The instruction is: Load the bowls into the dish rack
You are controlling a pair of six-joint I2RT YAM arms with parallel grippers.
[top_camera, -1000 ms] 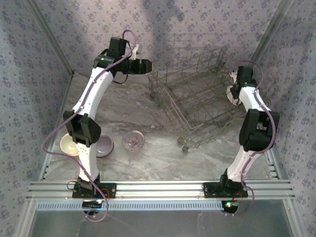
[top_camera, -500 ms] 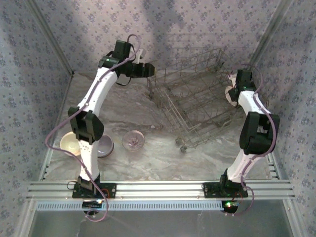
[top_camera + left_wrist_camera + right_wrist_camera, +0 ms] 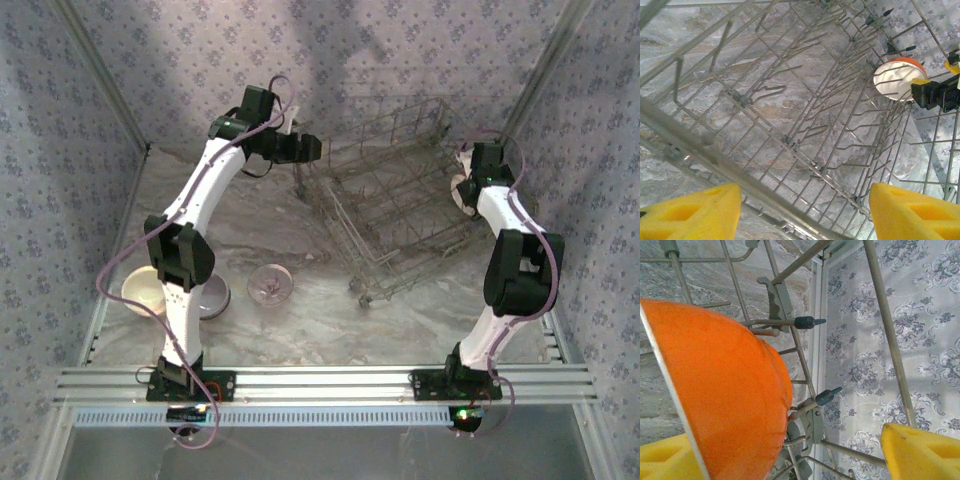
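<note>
The dish rack (image 3: 392, 195) is a grey wire basket at the back of the table, sitting tilted. An orange bowl (image 3: 715, 390) with a white inside stands on edge among the tines at the rack's right side (image 3: 896, 77). My right gripper (image 3: 795, 455) is open around it, with a clear gap on the right finger's side; in the top view it is at the rack's right edge (image 3: 468, 183). My left gripper (image 3: 805, 215) is open over the rack's far left corner (image 3: 305, 148), with rack wires (image 3: 790, 140) below it. A cream bowl (image 3: 145, 290), a lavender-grey bowl (image 3: 213, 297) and a pink bowl (image 3: 270, 284) sit on the table near the left arm.
Patterned walls close in the table at the left, back and right; the right wall (image 3: 890, 340) is close behind the orange bowl. A metal rail (image 3: 320, 382) runs along the near edge by the arm bases. Marble tabletop (image 3: 330, 320) lies between the bowls and the rack.
My left arm has swung right, bringing its gripper to the rack's far left corner. The right gripper's jaws have widened around the orange bowl. The rack has shifted slightly left.
</note>
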